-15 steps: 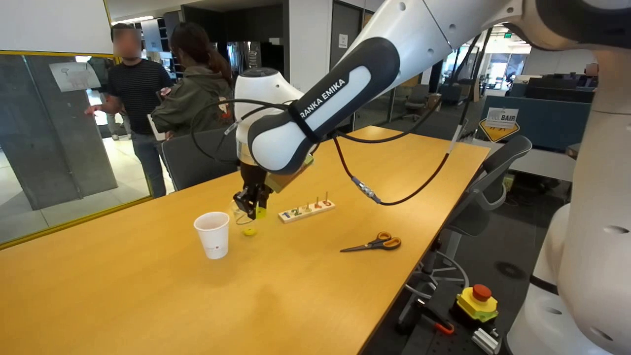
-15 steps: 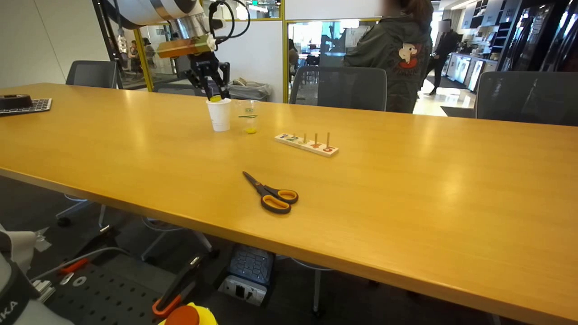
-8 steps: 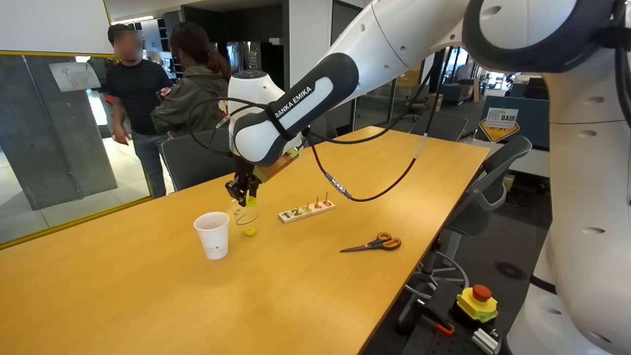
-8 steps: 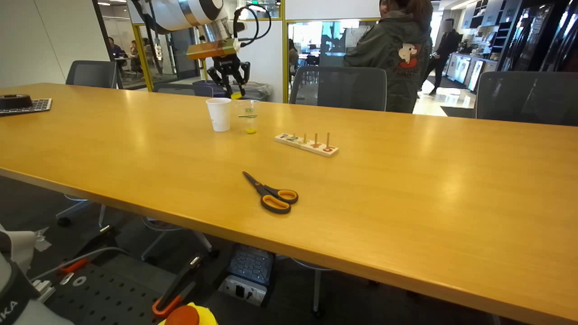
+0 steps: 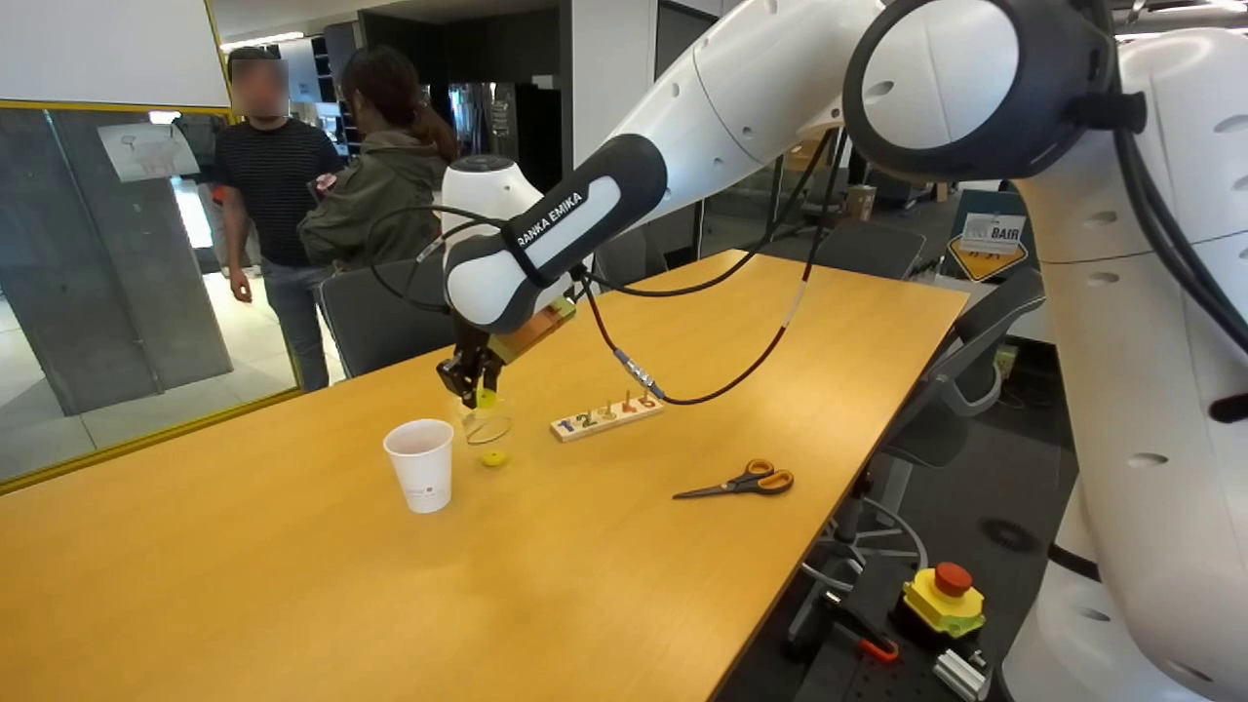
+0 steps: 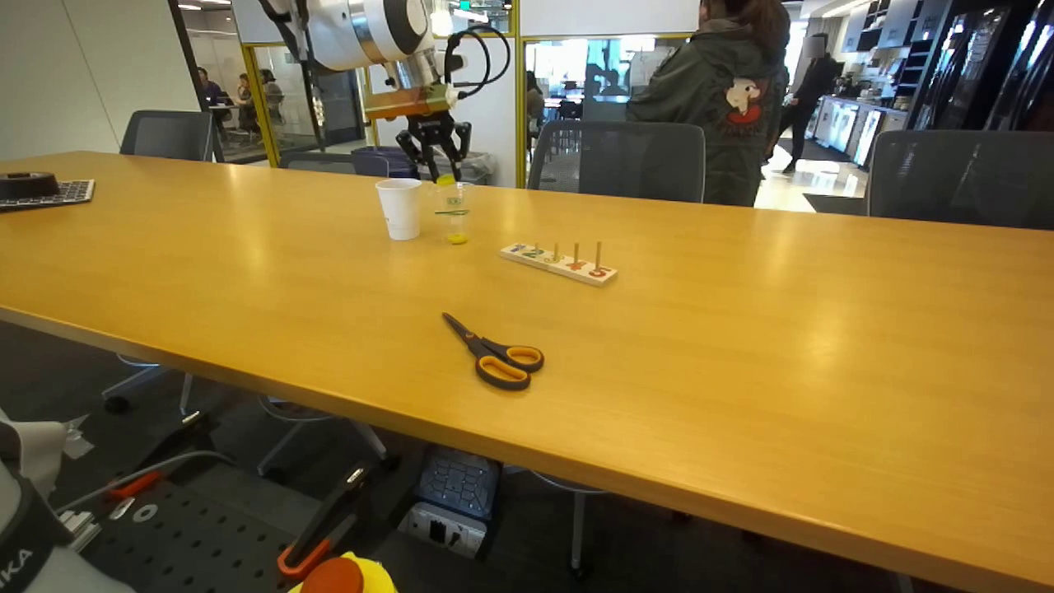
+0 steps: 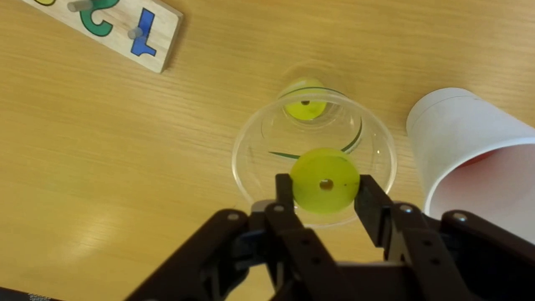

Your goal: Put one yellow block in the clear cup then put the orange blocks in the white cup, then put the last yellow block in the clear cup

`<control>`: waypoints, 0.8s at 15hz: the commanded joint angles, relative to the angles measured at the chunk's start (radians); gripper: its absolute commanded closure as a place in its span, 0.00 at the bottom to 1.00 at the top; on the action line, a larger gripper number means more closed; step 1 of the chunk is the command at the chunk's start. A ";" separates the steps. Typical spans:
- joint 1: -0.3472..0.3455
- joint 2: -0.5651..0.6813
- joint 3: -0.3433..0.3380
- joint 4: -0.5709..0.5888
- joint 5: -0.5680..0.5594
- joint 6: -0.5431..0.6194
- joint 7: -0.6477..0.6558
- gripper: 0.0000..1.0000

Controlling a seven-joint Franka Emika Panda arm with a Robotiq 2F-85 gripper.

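- Gripper (image 7: 324, 190) was clamped on a yellow block (image 7: 325, 173), low centre in the wrist view.
- In an exterior view it had just been shifted rightward, from the white cup (image 6: 400, 212) to the clear cup (image 6: 452, 224); the final placement was judged under way, only release left.
- In the wrist view's middle, the clear cup's mouth was overlapped by the block.
- At upper centre, another yellow block (image 7: 306, 109) was seen at that cup's base.
- At the right edge, a red-orange piece (image 7: 476, 159) was glimpsed inside the white cup.

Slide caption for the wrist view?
Gripper holds a yellow block at the mouth of the clear cup, a second yellow block inside, white cup alongside.
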 commanded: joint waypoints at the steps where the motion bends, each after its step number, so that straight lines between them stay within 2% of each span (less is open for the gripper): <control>1: 0.003 0.023 -0.009 0.059 0.027 -0.040 -0.028 0.27; 4: 0.009 -0.003 -0.019 0.035 0.014 -0.050 -0.015 0.03; 8: 0.019 -0.105 -0.027 -0.055 -0.010 -0.082 -0.001 0.00; 12: 0.008 -0.304 -0.005 -0.238 0.006 -0.126 -0.022 0.00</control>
